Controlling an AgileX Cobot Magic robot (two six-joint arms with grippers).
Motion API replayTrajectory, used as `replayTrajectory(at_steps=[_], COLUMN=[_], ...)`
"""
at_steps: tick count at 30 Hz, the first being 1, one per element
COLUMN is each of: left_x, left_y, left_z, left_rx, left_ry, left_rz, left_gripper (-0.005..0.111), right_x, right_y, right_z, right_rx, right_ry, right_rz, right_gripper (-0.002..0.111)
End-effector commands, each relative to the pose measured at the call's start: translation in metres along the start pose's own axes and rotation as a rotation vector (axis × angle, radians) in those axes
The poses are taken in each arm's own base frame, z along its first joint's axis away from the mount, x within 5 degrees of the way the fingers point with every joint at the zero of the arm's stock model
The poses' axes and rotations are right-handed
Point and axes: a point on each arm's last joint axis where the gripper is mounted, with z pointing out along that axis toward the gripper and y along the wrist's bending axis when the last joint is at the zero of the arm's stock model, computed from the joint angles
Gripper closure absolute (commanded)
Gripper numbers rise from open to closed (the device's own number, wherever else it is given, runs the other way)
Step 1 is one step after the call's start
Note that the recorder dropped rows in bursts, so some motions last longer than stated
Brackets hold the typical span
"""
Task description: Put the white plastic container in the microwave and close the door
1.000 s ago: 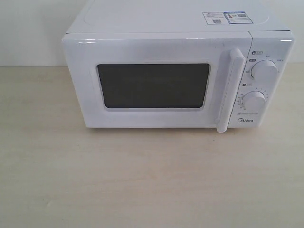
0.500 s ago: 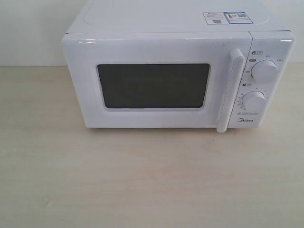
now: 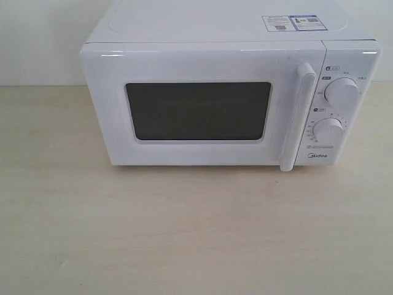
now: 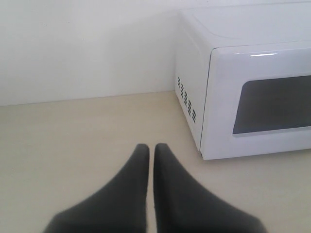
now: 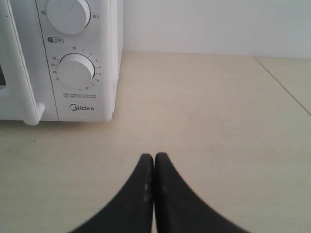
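Note:
The white Midea microwave point(image 3: 230, 98) stands at the back of the table with its door point(image 3: 199, 107) shut; the dark mesh window and the vertical white bar handle point(image 3: 296, 117) face me. The white plastic container shows in no view. Neither gripper appears in the exterior view. In the left wrist view my left gripper point(image 4: 151, 148) is shut with nothing in it, hovering over the table short of the microwave's point(image 4: 243, 92) vented side. My right gripper point(image 5: 154, 158) is shut and empty too, over bare table in front of the knob panel point(image 5: 75, 68).
The light wooden table point(image 3: 184, 233) stretches in front of the microwave. A white wall point(image 4: 87, 48) rises behind it. A seam or table edge point(image 5: 284, 85) runs diagonally in the right wrist view. Stickers point(image 3: 293, 23) lie on the microwave's top.

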Motion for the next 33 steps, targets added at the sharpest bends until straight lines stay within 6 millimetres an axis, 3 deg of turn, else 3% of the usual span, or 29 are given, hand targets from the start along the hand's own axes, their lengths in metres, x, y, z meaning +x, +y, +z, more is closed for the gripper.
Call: replayTrajectory(at_steps=[1, 27, 33], left_x=[-0.0002, -0.0002, -0.0002], left_y=[-0.0002, -0.0002, -0.0002], left_z=[0.0001, 0.0001, 0.0001], left_rx=[0.005, 0.005, 0.005], left_ry=[-0.012, -0.012, -0.012], left_rz=[-0.005, -0.005, -0.005], left_gripper=[0.102, 0.102, 0.102], right_x=[0.0011, 0.0011, 0.0008], right_y=[-0.0003, -0.0003, 0.0035], right_z=[0.0, 0.0, 0.0], right_rx=[0.007, 0.007, -0.061], right_ry=[0.0, 0.0, -0.007], right_rz=[-0.008, -0.033, -0.051], right_gripper=[0.109, 0.109, 0.109])
